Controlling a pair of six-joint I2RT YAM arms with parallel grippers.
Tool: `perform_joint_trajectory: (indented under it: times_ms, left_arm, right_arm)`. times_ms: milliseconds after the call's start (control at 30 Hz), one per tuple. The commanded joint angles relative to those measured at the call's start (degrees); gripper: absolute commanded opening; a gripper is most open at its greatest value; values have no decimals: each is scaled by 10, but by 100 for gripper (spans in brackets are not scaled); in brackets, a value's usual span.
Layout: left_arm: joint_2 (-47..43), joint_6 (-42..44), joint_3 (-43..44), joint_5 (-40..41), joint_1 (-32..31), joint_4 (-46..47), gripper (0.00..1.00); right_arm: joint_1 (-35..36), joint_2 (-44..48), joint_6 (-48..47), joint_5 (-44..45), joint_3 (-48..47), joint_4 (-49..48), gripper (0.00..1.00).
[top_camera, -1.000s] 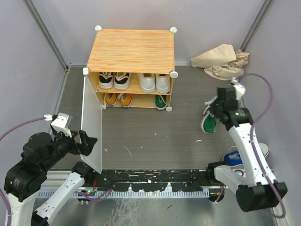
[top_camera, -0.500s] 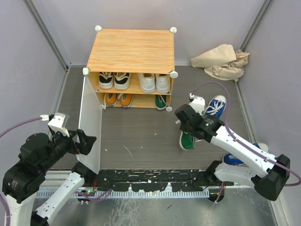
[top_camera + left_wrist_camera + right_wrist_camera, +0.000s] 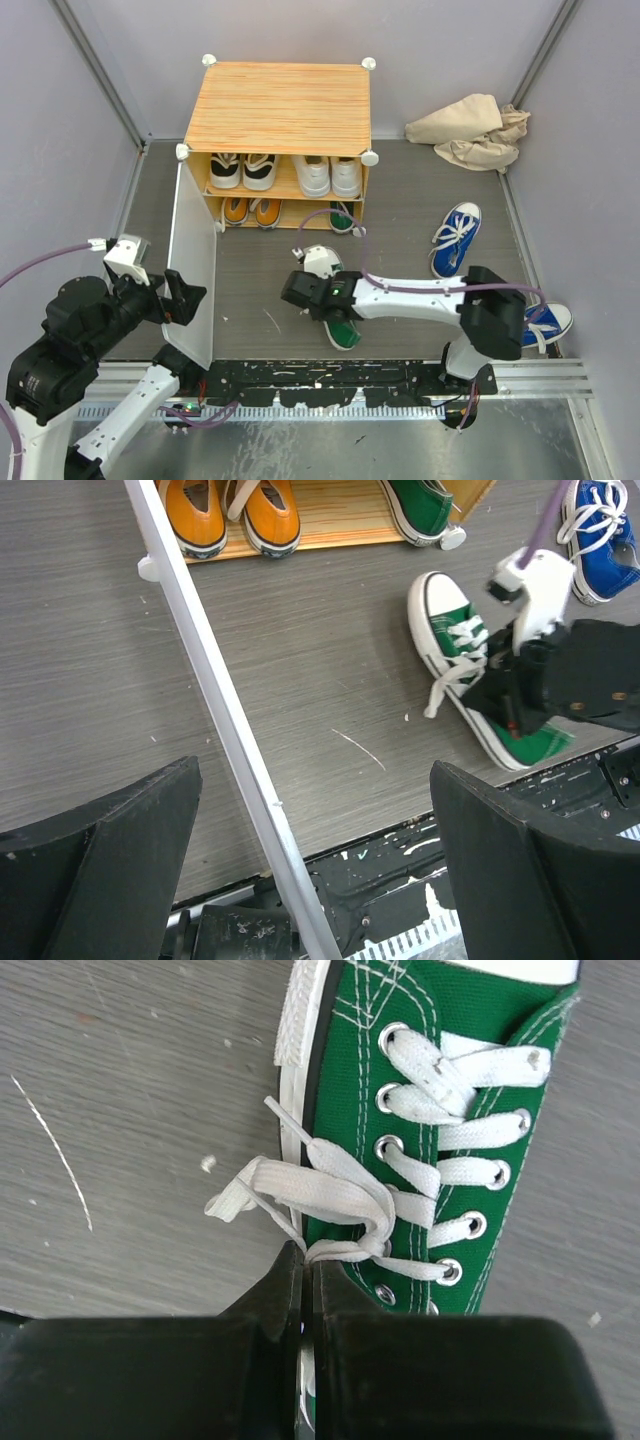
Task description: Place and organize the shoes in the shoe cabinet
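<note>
Swinging leftward across the grey bench (image 3: 420, 290), the right pincer (image 3: 305, 1260) has carried the green canvas sneaker (image 3: 345, 330) to lie before the orange-topped, white-panelled shoe cabinet (image 3: 280, 105), clenched on its white laces (image 3: 300, 1185). Its left pincer (image 3: 183, 298) hangs released beside the white door (image 3: 195, 270). With the toe aimed cabinetward, slightly left, and the long axis near-to-far, I judge a low, toe-first slide beside its green mate (image 3: 343, 215) is best.

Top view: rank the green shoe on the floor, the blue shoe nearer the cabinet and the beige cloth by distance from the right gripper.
1. Green shoe: under the right gripper, its lace pinched.
2. Blue shoe: on the floor to the gripper's right.
3. Beige cloth: back right corner.
</note>
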State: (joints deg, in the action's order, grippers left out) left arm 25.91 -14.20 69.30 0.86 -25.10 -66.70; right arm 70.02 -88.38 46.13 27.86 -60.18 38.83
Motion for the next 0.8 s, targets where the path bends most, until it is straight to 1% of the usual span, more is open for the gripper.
perform_joint_trajectory:
  times_ms: [0, 33, 100, 133, 200, 267, 333, 567, 667, 767]
  left_arm:
    - [10, -2, 10, 5, 1, 24, 98]
    - [11, -1, 8, 5, 1, 25, 98]
    - [14, 0, 6, 2, 1, 25, 98]
    - [15, 0, 6, 1, 1, 24, 98]
    - [15, 2, 4, 0, 1, 24, 98]
    - [13, 4, 2, 2, 1, 24, 98]
    - [13, 7, -1, 4, 1, 25, 98]
    - [13, 4, -20, -1, 1, 35, 98]
    - [14, 0, -26, -3, 1, 40, 98]
    - [11, -7, -33, -3, 1, 42, 98]
  right_arm:
    - [-3, -53, -70, 22, -87, -110, 1]
    - [-3, -73, -80, 25, -105, -111, 8]
    - [-3, -107, -91, 26, -139, -99, 38]
    - [-3, -119, -94, 26, -154, -89, 49]
    - [-3, -130, -95, 24, -168, -71, 60]
    - [-3, -122, -96, 10, -163, -67, 68]
    - [-3, -103, -93, -10, -152, -62, 71]
    - [0, -8, -31, -38, -66, -12, 73]
    - [0, 26, -6, -62, -10, -20, 73]
    - [1, 53, -3, -106, 45, -65, 71]
